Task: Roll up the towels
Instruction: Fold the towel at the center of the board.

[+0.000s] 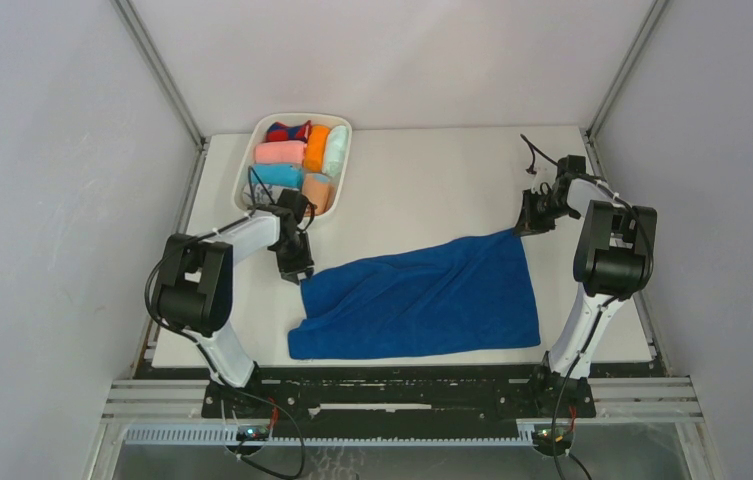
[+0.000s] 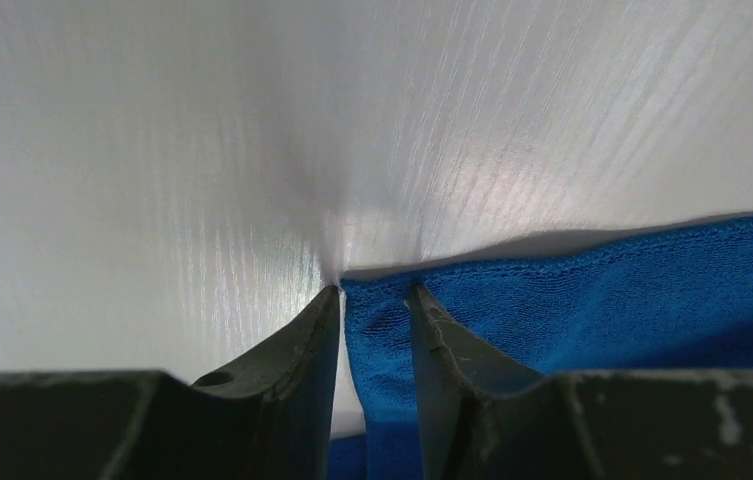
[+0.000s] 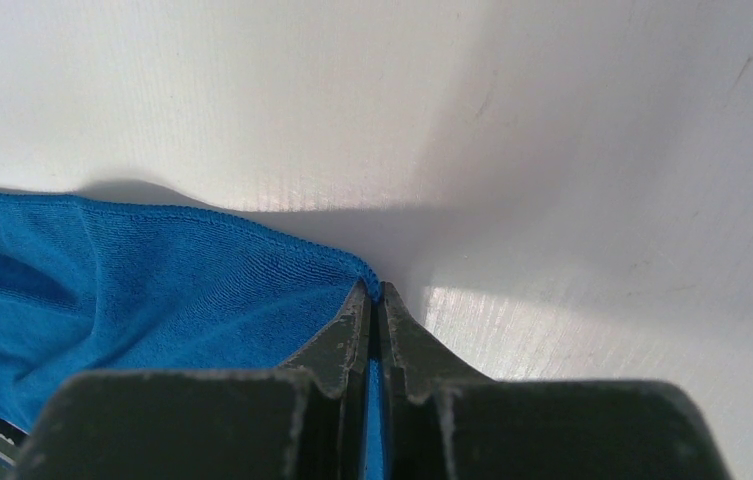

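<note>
Top external view: the royal-blue towel (image 1: pixel 422 295) lies spread flat on the white table (image 1: pixel 432 170), in the near half between the two arms. Its long axis runs left to right across the table, nearly parallel to the near edge. The far hem is skewed, so the far right corner sits further from the arm bases than the far left corner. The near left corner is bunched into a small fold, and shallow wrinkles run along the length of the cloth. The left gripper (image 1: pixel 295 270) is positioned at the far left corner and the right gripper (image 1: pixel 530 228) at the far right corner, both low at table level. Left wrist view: the two fingers (image 2: pixel 302 340) stand one on each side of the towel corner, with blue terry filling the gap between them, but this gripper is not yet closed on the cloth at its corner; the hem extends away to the right, and the corner rests on the table surface. Right wrist view: the fingers are pressed almost together with only a thin strip of blue between them, pinching the corner tip; the rest of the towel extends to the left. A white tray (image 1: pixel 248 168) stands at the far left of the table, well apart from the blue towel, and contains several coloured rolls. The peach-orange towel (image 1: pixel 318 192) lies in the tray's near right corner; its spots cannot be made out.
</note>
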`<state>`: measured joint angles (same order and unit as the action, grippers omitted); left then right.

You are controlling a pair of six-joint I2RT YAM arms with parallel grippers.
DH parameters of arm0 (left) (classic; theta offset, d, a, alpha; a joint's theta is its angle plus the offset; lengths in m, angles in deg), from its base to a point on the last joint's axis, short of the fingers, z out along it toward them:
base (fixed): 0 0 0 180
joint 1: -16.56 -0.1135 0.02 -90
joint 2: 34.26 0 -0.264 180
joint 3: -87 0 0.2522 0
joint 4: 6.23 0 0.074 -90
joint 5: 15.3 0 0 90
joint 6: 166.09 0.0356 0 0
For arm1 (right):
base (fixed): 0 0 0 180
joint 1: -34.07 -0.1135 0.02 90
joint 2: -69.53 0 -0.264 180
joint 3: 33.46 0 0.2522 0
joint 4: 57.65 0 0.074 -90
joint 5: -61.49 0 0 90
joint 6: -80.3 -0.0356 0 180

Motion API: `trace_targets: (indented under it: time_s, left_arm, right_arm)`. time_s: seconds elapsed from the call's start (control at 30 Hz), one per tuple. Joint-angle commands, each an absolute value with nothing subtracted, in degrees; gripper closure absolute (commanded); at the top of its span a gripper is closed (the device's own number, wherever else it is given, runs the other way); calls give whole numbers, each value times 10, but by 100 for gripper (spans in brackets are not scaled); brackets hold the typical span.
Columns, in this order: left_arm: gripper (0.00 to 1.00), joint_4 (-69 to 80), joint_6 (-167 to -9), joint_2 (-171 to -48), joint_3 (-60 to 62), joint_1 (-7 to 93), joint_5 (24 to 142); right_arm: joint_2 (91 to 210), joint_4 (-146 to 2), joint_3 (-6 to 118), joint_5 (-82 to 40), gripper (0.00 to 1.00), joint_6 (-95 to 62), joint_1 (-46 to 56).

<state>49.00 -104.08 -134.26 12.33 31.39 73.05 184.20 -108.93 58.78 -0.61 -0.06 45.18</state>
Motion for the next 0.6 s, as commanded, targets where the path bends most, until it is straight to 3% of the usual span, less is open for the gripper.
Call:
trace_targets:
  time_s: [0.0,0.33,0.57]
  left_arm:
    - [64,481,-1049,-1366,131,310,720]
    - [75,477,-1055,-1381,136,305,722]
    - [66,486,-1052,-1349,135,292,720]
  right_arm:
    - [1817,-1075,594,-1,100,3,448]
    - [1818,-1075,594,-5,100,6,447]
    - [1816,-1075,591,-7,100,6,447]
